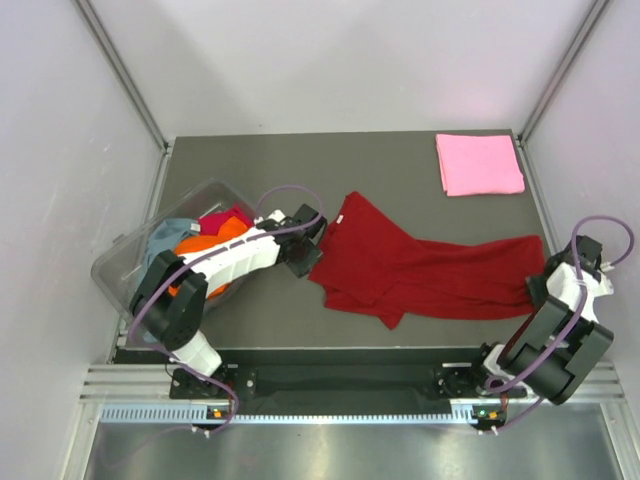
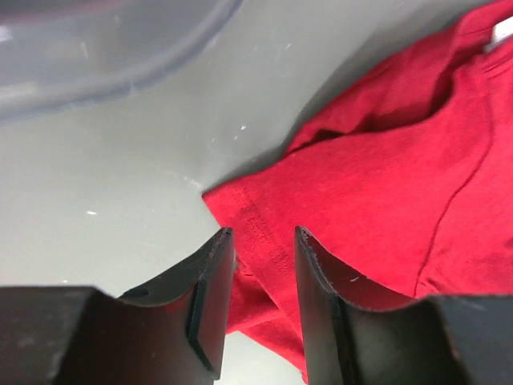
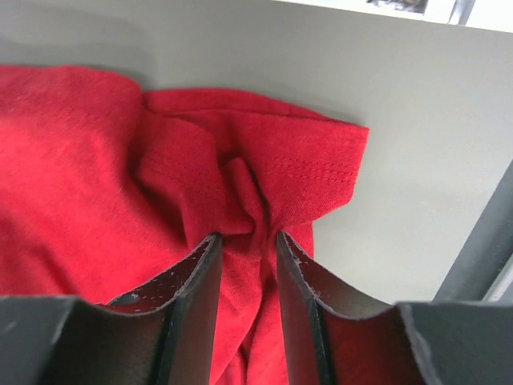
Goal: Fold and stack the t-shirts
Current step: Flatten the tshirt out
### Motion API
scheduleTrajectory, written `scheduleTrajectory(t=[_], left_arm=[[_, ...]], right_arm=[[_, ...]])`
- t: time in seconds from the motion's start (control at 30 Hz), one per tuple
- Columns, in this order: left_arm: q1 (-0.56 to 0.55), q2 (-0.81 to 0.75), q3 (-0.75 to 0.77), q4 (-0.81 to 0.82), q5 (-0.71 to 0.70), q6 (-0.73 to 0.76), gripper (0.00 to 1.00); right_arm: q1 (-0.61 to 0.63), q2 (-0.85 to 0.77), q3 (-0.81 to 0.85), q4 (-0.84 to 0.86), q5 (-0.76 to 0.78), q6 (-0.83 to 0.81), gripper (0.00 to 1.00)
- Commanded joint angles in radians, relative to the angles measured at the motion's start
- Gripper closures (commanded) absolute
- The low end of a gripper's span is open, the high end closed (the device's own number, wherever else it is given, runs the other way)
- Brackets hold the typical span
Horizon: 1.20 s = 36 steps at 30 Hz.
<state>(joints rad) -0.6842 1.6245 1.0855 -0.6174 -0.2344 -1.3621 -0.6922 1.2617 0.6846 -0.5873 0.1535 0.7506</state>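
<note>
A dark red t-shirt (image 1: 420, 265) lies stretched out and rumpled across the middle of the grey table. My left gripper (image 1: 312, 240) sits at its left end. In the left wrist view its jaws (image 2: 260, 233) stand apart over a stitched sleeve edge of the red cloth (image 2: 385, 160), and the white neck label (image 2: 501, 32) peeks in at top right. My right gripper (image 1: 540, 285) is at the shirt's right end. There the jaws (image 3: 247, 234) are parted around a bunched fold of the hem (image 3: 240, 184), not pinching it. A light pink t-shirt (image 1: 479, 164) lies folded at the back right.
A clear plastic tub (image 1: 125, 265) stands tilted at the table's left edge, holding orange (image 1: 215, 240), grey-blue (image 1: 170, 235) and magenta (image 1: 228, 216) shirts. Its rim (image 2: 120, 72) is close to my left gripper. The table's right edge and a frame post (image 3: 481, 233) run beside my right gripper.
</note>
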Motion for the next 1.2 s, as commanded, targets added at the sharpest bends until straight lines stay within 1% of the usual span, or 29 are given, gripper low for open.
scheduleTrajectory(t=[0.0,0.13,0.23,0.53,0.73,0.83,0.87,0.97,1.1,1.17], left_arm=[[-0.009,0.003,-0.022,0.003,-0.002,-0.077,0.59],[-0.009,0.02,-0.071,0.022,0.026,-0.12,0.63],[-0.009,0.034,-0.094,0.065,0.052,-0.118,0.66],[-0.009,0.1,-0.104,0.087,0.02,-0.121,0.64],[-0.009,0.129,-0.092,0.085,-0.008,-0.101,0.65],[-0.009,0.14,-0.078,0.079,-0.013,-0.089,0.73],[-0.009,0.144,-0.076,0.079,-0.013,-0.085,0.82],[-0.009,0.134,-0.078,0.117,-0.017,-0.045,1.0],[-0.012,0.077,-0.078,0.153,-0.043,0.006,1.0],[-0.014,0.02,-0.062,0.142,-0.069,0.041,1.0]], right_arm=[[-0.01,-0.062,-0.01,0.026,-0.045,-0.005,0.66],[-0.01,-0.088,-0.013,0.015,-0.063,-0.008,0.66],[-0.012,-0.108,-0.011,0.007,-0.058,-0.011,0.66],[-0.012,-0.137,-0.017,0.006,-0.068,-0.007,0.66],[-0.01,-0.139,-0.022,0.017,-0.078,-0.007,0.66],[-0.01,-0.136,-0.016,0.014,-0.081,-0.008,0.66],[-0.01,-0.136,-0.016,0.014,-0.081,-0.008,0.66],[-0.01,-0.142,-0.022,0.021,-0.107,-0.002,0.66],[0.002,-0.145,-0.028,0.029,-0.176,0.001,0.66],[0.022,-0.143,-0.022,0.026,-0.177,0.003,0.66]])
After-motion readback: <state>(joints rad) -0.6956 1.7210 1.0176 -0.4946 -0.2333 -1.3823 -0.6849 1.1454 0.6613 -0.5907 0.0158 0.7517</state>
